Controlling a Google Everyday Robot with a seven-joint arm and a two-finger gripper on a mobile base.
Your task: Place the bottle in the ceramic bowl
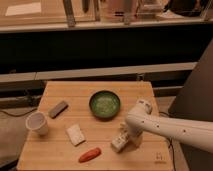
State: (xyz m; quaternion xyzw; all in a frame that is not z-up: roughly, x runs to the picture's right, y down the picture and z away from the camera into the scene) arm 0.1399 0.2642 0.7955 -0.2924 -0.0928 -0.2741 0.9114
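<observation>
Seems a lab or office test area: a plain wooden table (pixel 55 150) set against dark, shelf-like ledges (pixel 100 73).

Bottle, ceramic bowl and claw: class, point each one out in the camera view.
bottle (pixel 118 144), camera view, lower end of its body.
ceramic bowl (pixel 91 104), camera view, dark left rim.
claw (pixel 125 137), camera view, its tip, at the bottle.
</observation>
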